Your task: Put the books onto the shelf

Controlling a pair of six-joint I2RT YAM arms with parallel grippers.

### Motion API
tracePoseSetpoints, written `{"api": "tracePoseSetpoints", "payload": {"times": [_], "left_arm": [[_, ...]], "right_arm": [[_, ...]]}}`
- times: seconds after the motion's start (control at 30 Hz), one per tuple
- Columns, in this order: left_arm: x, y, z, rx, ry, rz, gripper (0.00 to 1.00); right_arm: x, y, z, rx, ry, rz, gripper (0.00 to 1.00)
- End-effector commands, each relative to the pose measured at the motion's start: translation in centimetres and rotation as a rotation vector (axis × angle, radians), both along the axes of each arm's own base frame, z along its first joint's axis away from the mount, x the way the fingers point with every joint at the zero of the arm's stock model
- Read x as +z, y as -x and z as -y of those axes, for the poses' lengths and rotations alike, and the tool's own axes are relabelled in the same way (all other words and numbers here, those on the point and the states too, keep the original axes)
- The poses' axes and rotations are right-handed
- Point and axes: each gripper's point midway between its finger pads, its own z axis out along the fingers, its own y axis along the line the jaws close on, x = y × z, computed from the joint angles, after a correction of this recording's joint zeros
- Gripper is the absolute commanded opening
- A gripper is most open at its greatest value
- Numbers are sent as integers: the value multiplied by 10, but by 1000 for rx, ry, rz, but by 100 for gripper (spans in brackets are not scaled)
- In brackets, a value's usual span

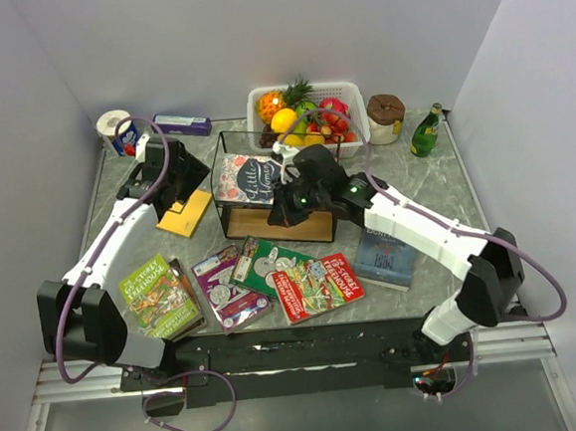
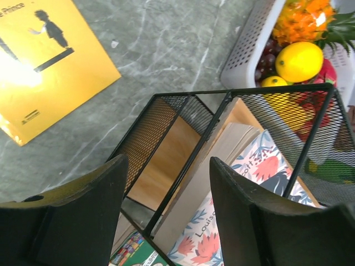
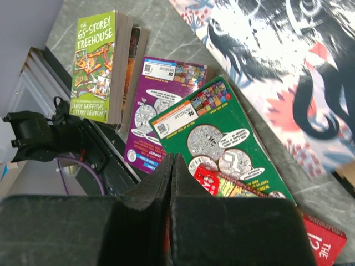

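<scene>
The shelf (image 1: pixel 314 223) is a black wire rack with a wooden board at mid-table, and a floral-covered book (image 1: pixel 243 179) lies flat on its upper level. My left gripper (image 1: pixel 196 183) hangs open above the shelf's left corner (image 2: pixel 183 138), next to the yellow book (image 1: pixel 183 216) lying flat (image 2: pixel 50 61). My right gripper (image 1: pixel 280 211) is at the shelf's front, fingers pressed shut (image 3: pixel 173 156) on nothing. Below it lie the green book (image 3: pixel 216 138), purple book (image 3: pixel 155 111), green Treehouse book (image 3: pixel 97 66) and red book (image 3: pixel 324 241). A dark blue book (image 1: pixel 386 258) lies to the right.
A white fruit basket (image 1: pixel 353 95) stands right behind the shelf. A slim purple box (image 1: pixel 183 124) and a toilet-paper roll (image 1: pixel 113 124) sit at the back left; a jar (image 1: pixel 386 118) and a green bottle (image 1: pixel 425 131) at the back right. Grey walls close in both sides.
</scene>
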Motion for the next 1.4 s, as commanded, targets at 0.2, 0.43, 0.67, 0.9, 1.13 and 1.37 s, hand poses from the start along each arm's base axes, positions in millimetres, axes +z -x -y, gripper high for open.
{"api": "tracePoseSetpoints", "payload": {"times": [0.2, 0.43, 0.67, 0.9, 1.13, 1.37], "left_arm": [[26, 8, 19, -99, 67, 98, 66], [24, 13, 23, -119, 86, 106, 65], [21, 17, 22, -123, 81, 95, 65], [51, 33, -19, 32, -23, 134, 67], [57, 91, -16, -94, -18, 230, 68], [37, 169, 57, -427, 201, 297, 69]], "right_arm": [[0, -30, -26, -15, 37, 0, 0], [-16, -47, -24, -65, 102, -17, 0], [-15, -48, -19, -76, 95, -10, 0], [3, -6, 4, -72, 88, 89, 0], [-24, 49, 64, -245, -98, 47, 38], [-84, 119, 76, -191, -315, -186, 99]]}}
